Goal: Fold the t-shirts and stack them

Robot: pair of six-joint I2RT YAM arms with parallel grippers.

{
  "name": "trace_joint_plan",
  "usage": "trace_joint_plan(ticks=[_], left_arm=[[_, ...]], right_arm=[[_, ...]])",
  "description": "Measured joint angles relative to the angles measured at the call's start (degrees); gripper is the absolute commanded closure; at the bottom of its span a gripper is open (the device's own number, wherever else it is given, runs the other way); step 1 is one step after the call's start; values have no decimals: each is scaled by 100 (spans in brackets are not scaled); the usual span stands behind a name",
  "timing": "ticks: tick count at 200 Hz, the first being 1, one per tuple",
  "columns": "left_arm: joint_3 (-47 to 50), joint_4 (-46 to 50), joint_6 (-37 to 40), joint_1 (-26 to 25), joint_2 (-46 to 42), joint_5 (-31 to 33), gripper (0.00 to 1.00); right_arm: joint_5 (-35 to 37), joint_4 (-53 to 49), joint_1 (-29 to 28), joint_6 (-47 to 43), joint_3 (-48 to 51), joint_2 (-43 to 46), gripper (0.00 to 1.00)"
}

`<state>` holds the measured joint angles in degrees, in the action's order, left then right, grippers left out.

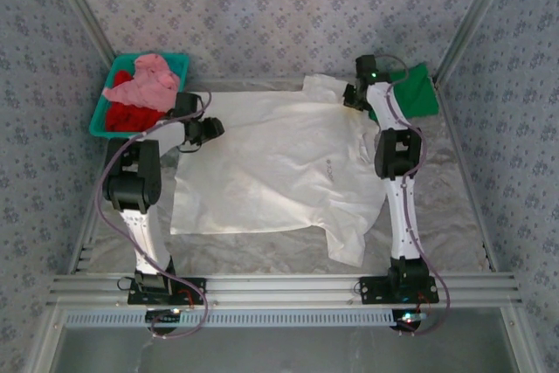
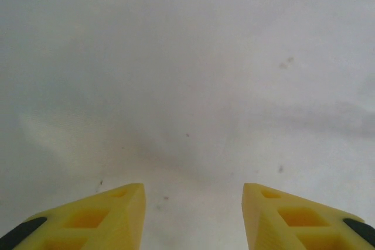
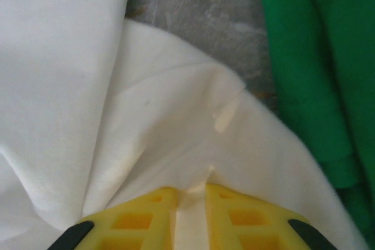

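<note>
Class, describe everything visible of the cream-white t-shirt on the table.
The cream-white t-shirt is soft cloth, spread flat across the table, with a tiny chest mark and short sleeves toward the right. The right gripper, jaws opening, has a fold by its far sleeve between them; the open left gripper hangs over its left edge.

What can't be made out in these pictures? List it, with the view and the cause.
Chest mark on the white shirt: too small to read, top view.
Green shirt: partly behind the right arm, top view; cut off by the edge, right wrist view.
Red shirt: mostly under the pink shirt, top view.
</note>
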<state>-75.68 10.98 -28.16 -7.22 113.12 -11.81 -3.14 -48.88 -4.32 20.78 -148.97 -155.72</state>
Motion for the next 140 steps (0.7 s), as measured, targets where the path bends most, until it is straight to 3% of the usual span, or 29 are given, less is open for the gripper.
trace_joint_plan(ticks=[21, 46, 97, 117, 140], left_arm=[[39, 131, 13, 0, -280, 70, 53], [417, 116, 24, -31, -905, 160, 53], [1152, 92, 66, -345, -1561, 308, 60], [1364, 131, 70, -378, -1530, 352, 61], [1340, 125, 70, -376, -1325, 348, 62]], right_arm=[[-219, 11, 57, -59, 59, 105, 64], [-286, 214, 9, -133, 1294, 1058, 62], [286, 1010, -452, -35, 4452, 3998, 100], [494, 1141, -610, 37, 4970, 4247, 100], [706, 1141, -634, 44, 5243, 3936, 100]])
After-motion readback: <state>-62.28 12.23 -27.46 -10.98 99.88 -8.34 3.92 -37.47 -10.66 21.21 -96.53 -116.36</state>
